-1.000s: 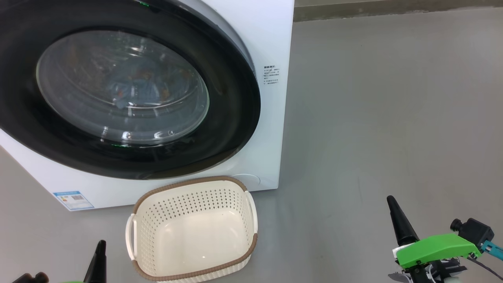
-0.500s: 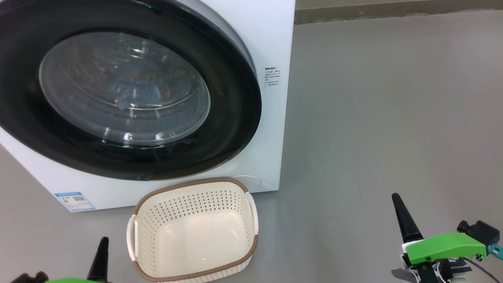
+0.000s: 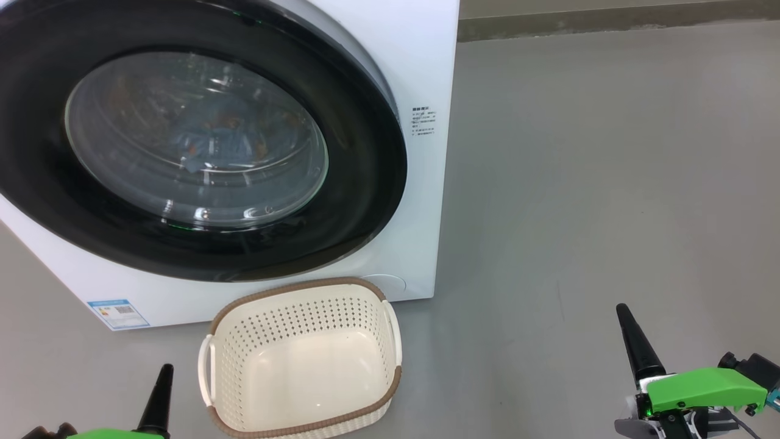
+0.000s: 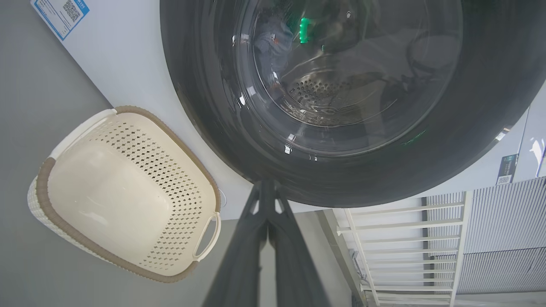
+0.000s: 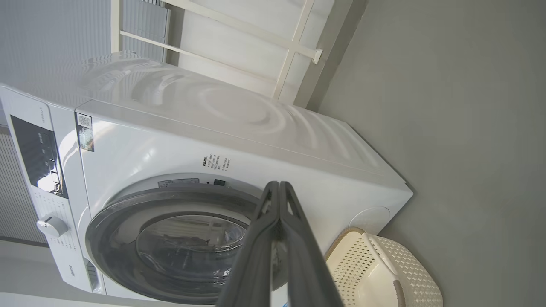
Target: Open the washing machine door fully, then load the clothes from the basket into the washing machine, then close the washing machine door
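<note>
1. Left gripper (image 3: 165,369): fingers pressed together, holding nothing.
2. Right gripper (image 3: 623,311): fingers pressed together, holding nothing.
3. Basket (image 3: 292,286): empty, on the floor (image 3: 579,183) just right of the left gripper, well left of the right gripper.
4. Washing machine door (image 3: 365,183): closed, beyond the basket, ahead of the left gripper.
5. Clothes (image 3: 213,137): blue, behind the door glass, inside the washing machine (image 3: 420,61).

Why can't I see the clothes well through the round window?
Head view: glare streaks on the washing machine door veil the clothes behind its glass. Left wrist view: the glass looks dark, with a green reflection. Right wrist view: wavy reflections cross the washing machine top.
</note>
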